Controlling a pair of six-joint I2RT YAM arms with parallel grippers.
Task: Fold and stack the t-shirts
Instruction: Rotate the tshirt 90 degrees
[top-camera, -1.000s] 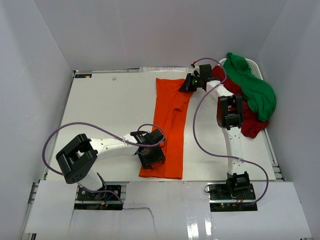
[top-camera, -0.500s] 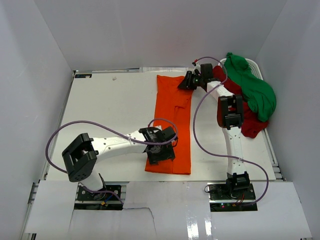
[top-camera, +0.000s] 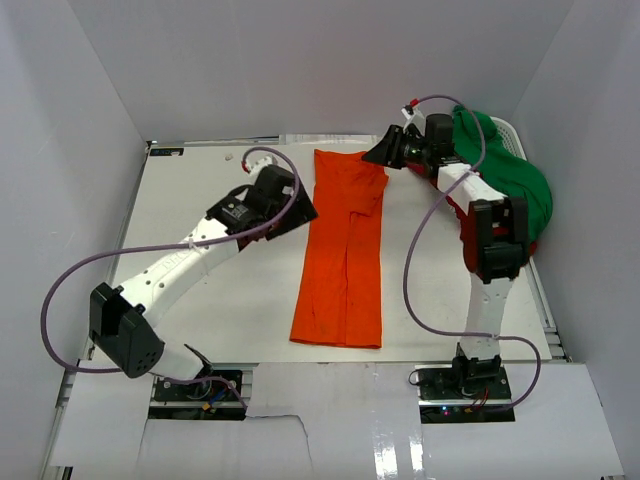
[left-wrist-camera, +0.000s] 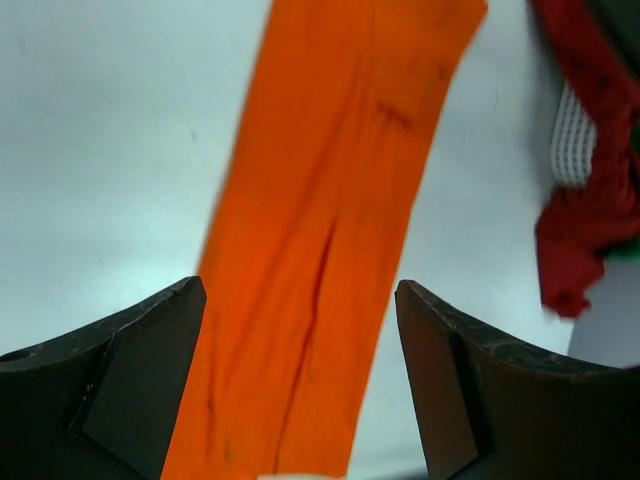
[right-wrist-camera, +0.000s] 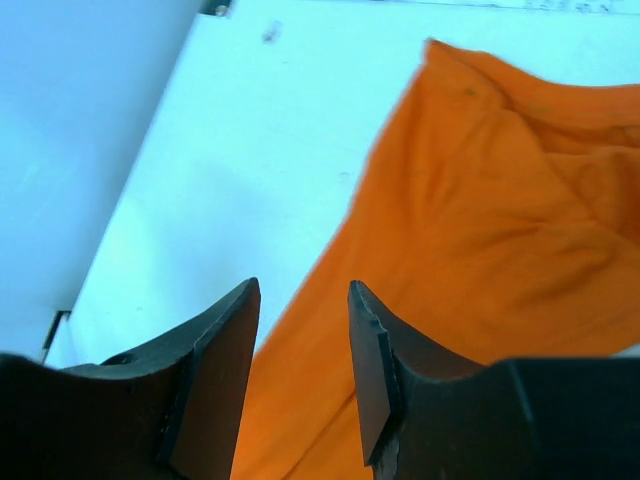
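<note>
My left hand (left-wrist-camera: 300, 300) hangs spread wide and empty beside the bright orange cotton t-shirt (top-camera: 345, 250), a long folded strip flat on the white bench (top-camera: 190, 180). My right hand (right-wrist-camera: 300, 290), fingers (right-wrist-camera: 215, 370) parted and apparently empty, hovers by the shirt's far corner. Pinching only one layer there could drag the fold open.

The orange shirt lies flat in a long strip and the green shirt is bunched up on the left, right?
No, the green shirt is bunched up on the right, as the top view shows. The orange shirt does lie flat in a long strip.
</note>
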